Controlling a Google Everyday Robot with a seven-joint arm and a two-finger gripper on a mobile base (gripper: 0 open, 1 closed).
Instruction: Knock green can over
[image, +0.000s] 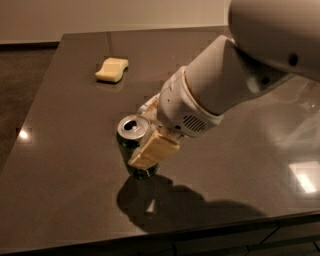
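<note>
The green can is held in my gripper, lifted off the dark table near the front, about upright, dark green with its silver top and pull-tab opening facing up. My gripper is right against the can's right side, with a beige part of it low across the can's front right. The big white arm reaches in from the upper right.
A yellow sponge lies at the back left of the table. A pale bit of the clear bottle shows just behind the can at the arm's edge. The table's front edge runs close below the can.
</note>
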